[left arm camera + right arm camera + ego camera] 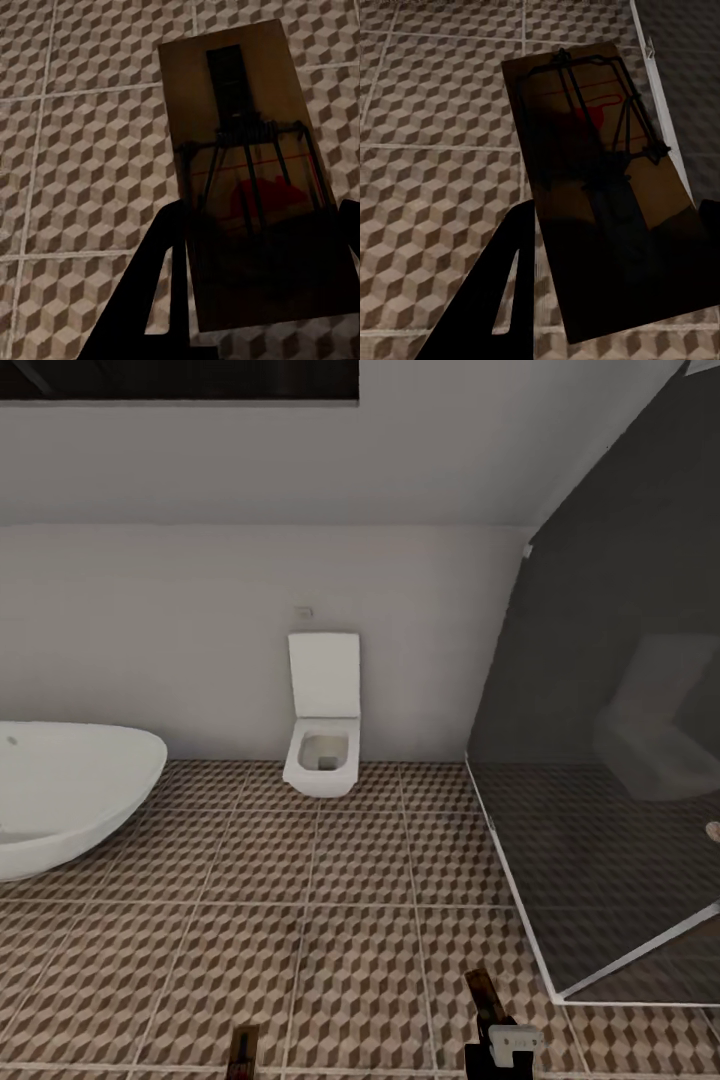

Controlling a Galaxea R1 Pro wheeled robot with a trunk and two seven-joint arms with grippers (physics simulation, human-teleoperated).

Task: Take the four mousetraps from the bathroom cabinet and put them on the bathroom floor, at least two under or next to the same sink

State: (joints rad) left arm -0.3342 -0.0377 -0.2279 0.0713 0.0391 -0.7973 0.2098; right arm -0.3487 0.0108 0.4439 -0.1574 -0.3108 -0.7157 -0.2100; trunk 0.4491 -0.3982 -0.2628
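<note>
Above the bathroom floor (330, 950), short of the toilet (322, 745): left tool (259, 300) grasping one mousetrap (251, 180); right tool (615, 292) grasping another mousetrap (600, 187). Step judged: carrying. Next: find the sink, lower both.

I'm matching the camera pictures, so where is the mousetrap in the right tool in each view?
Head view: mousetrap at bottom edge, right of centre.
Right wrist view: mousetrap at centre.
Left wrist view: a second mousetrap instead.
Shared landmark: cube-patterned bathroom floor.
</note>
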